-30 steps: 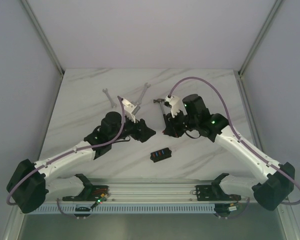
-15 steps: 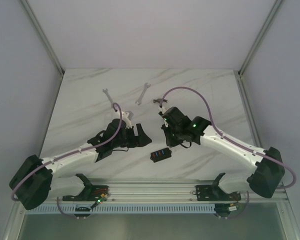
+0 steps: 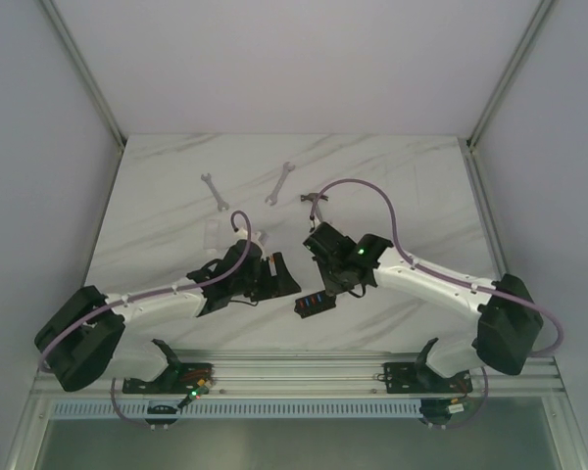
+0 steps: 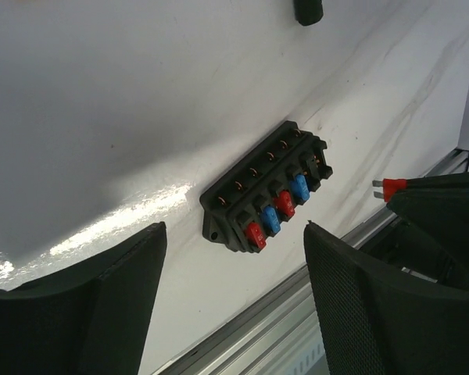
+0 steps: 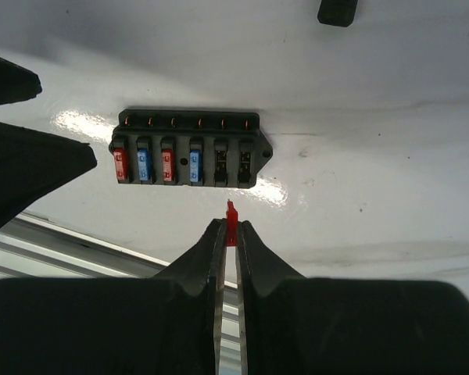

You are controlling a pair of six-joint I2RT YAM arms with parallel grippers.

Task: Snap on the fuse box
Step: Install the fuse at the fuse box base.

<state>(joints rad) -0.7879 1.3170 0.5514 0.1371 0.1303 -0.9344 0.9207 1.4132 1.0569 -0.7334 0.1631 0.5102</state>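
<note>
The fuse box (image 3: 316, 303) is a small black block lying flat near the table's front edge. In the right wrist view the fuse box (image 5: 189, 148) carries red, blue, red and blue fuses, and its two right slots are empty. My right gripper (image 5: 231, 226) is shut on a small red fuse (image 5: 231, 217), prongs pointing at the box and a short gap away from it. In the top view the right gripper (image 3: 323, 285) hangs just behind the box. My left gripper (image 4: 233, 254) is open and empty, its fingers either side of the fuse box (image 4: 266, 187) without touching it.
Two wrenches (image 3: 214, 191) (image 3: 281, 182) lie at the back of the table. A hammer head (image 3: 314, 201) shows behind the right arm. A pale clear piece (image 3: 213, 233) lies behind the left arm. The metal rail (image 3: 304, 372) runs along the near edge.
Both arms have drawn back from mid-table toward the front edge and closed in on the fuse box. The right gripper kept hold of the red fuse; the left stayed open.
</note>
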